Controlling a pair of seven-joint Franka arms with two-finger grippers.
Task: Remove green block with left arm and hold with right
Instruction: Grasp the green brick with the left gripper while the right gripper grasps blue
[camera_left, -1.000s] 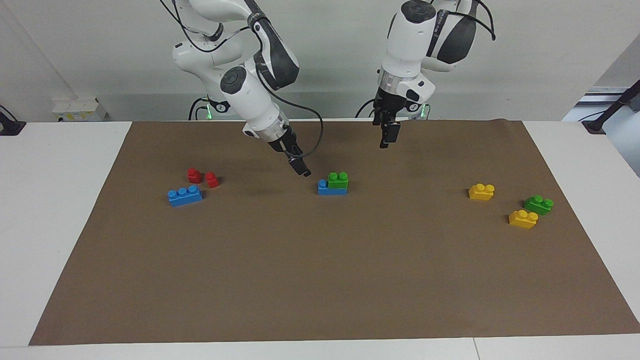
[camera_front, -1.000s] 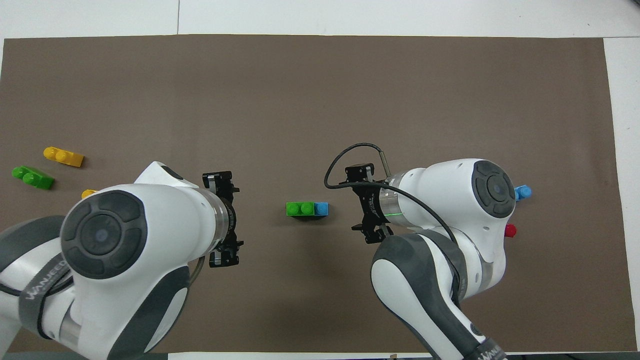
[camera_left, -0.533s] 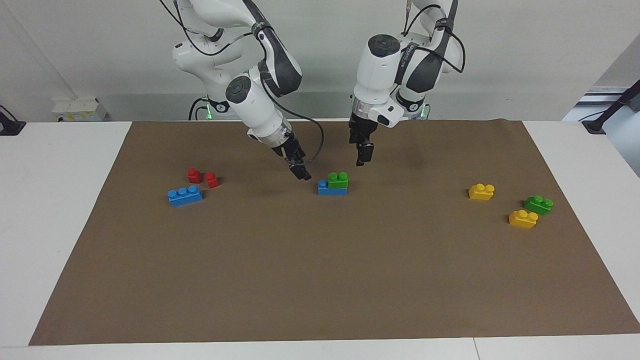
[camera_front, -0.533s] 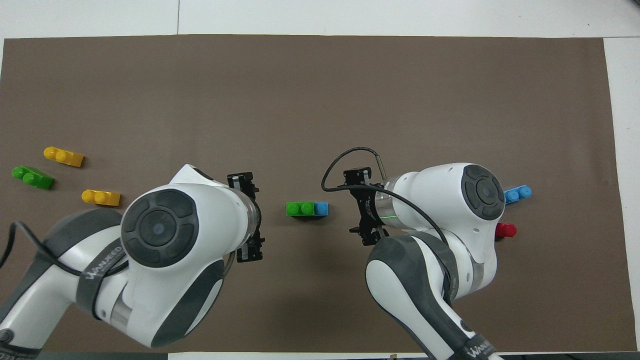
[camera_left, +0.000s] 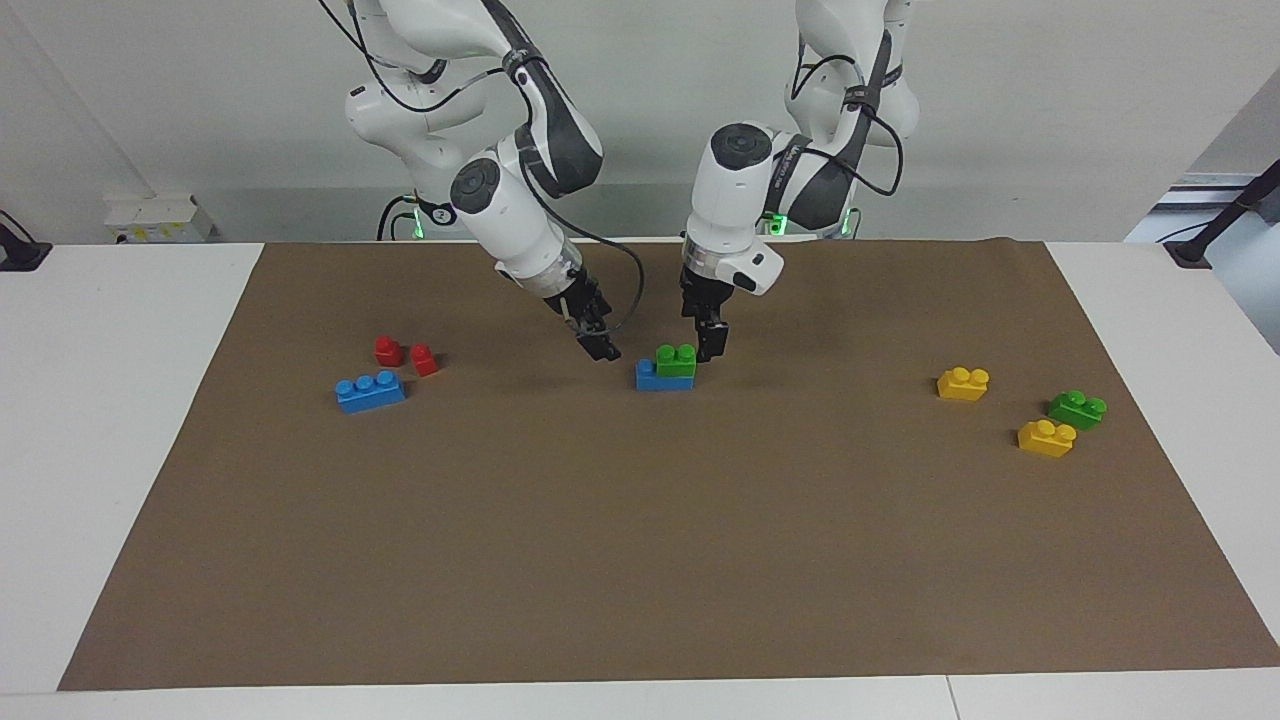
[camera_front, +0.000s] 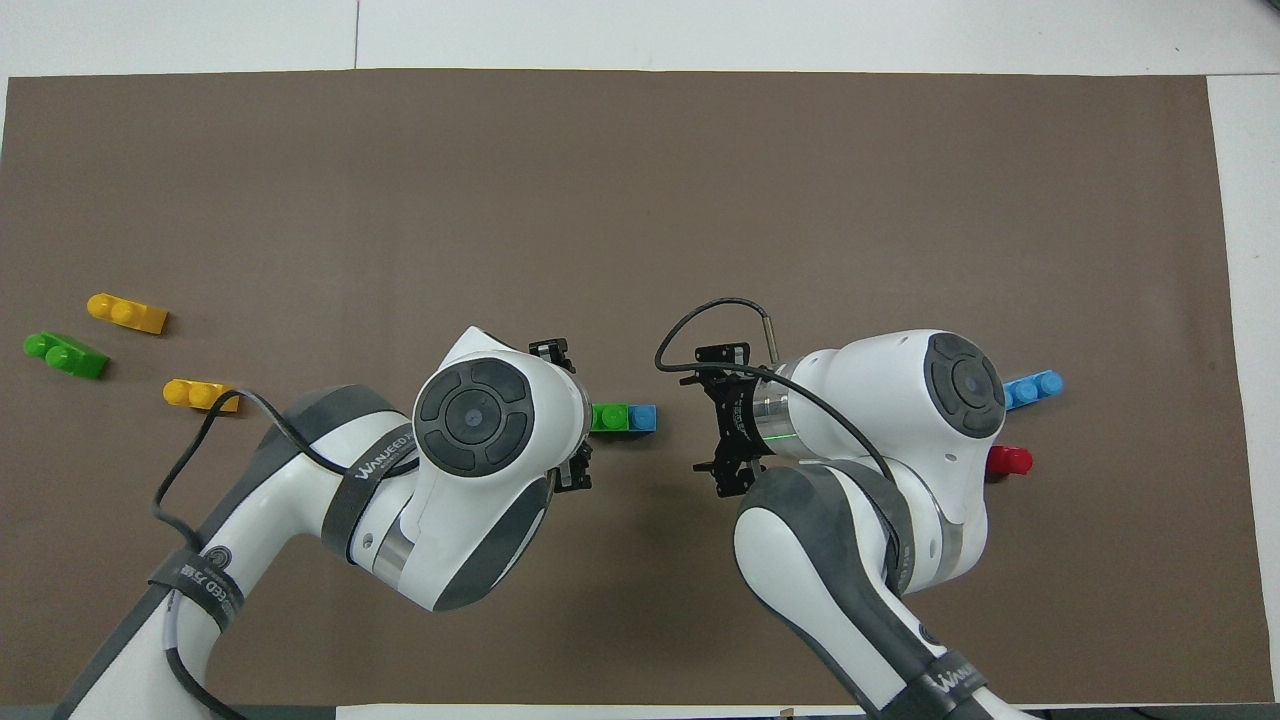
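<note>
Landmark: the blue brick near the middle of the brown mat. No containers on the table; loose pieces only.

The green block sits pressed on top of the blue brick, covering its end toward the left arm's side and leaving one blue stud bare at the other end. Glossy moulded plastic, rectangular, two round studs up. Its long axis runs along the blue brick's, across the table from one arm's end to the other.

Left gripper hangs just beside the green block, at the stack's end toward the left arm; jaws open. It is not touching the block, though in the overhead view the wrist covers that end.

Right gripper is tilted, low over the mat beside the blue brick's bare end, apart from it; jaws open, holding nothing.

Toward the right arm's end from the stack: a second blue brick and two small red pieces. Toward the left arm's end: two yellow bricks and another green brick.
</note>
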